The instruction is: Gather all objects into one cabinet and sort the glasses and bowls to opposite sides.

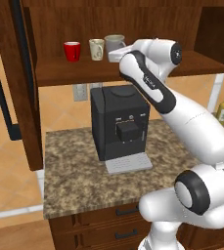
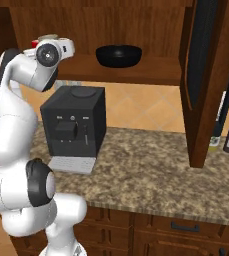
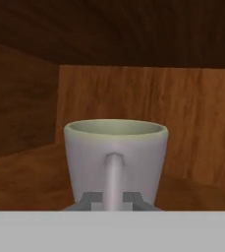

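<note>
Holding the grey mug [image 3: 115, 160] by its handle, upright on the cabinet shelf [image 1: 84, 73].

My hand [image 3: 113, 199] is pinched tight on the handle — the two tips sit either side of it low down, and the handle points straight back at me. The mug stands mouth up, its long axis vertical, at the right end of a row with the cream mug [image 1: 97, 49] just beside it and the red cup [image 1: 72, 51] further left. I judge the cups are bunched at this end so the black bowl [image 2: 118, 55] — well apart at the other end of the same shelf — keeps its own side. Whether the mug's base rests on the shelf or hangs just above it, I cannot tell.
</note>
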{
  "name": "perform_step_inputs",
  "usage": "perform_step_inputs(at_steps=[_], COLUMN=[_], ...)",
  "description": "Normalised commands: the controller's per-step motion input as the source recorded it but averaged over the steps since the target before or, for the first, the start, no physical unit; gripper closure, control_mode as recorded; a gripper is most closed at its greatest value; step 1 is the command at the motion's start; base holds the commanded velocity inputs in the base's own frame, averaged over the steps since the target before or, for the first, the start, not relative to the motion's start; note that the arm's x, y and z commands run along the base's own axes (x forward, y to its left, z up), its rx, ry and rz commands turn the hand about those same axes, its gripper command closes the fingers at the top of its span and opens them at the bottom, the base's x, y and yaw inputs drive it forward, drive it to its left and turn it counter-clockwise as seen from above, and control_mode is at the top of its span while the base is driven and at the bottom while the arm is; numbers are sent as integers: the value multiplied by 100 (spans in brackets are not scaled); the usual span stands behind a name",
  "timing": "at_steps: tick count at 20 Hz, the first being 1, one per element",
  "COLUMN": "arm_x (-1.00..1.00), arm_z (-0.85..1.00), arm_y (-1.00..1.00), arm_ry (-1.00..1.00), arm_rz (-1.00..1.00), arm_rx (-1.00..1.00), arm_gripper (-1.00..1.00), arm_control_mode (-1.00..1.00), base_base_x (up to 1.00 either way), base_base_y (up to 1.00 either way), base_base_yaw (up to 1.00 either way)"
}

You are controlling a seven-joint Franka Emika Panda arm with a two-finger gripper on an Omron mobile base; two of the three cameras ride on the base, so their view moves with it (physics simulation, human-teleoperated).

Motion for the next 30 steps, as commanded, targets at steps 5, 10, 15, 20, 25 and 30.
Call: perform_step_inputs(at_steps=[5, 10, 15, 20, 25, 30], arm_x=[81, 49, 53, 52, 59, 45], arm_z=[-4, -16, 0, -11, -33, -11], arm_y=[36, 44, 36, 29, 10, 16], arm_ry=[1, 8, 1, 0, 0, 0], arm_rz=[0, 0, 0, 0, 0, 0], arm_rx=[5, 6, 5, 2, 5, 4], arm_gripper=[100, 100, 100, 100, 100, 100], arm_control_mode=[-100, -100, -100, -100, -100, -100], base_base_x=[0, 0, 0, 0, 0, 0], base_base_y=[0, 0, 0, 0, 0, 0], base_base_yaw=[0, 0, 0, 0, 0, 0])
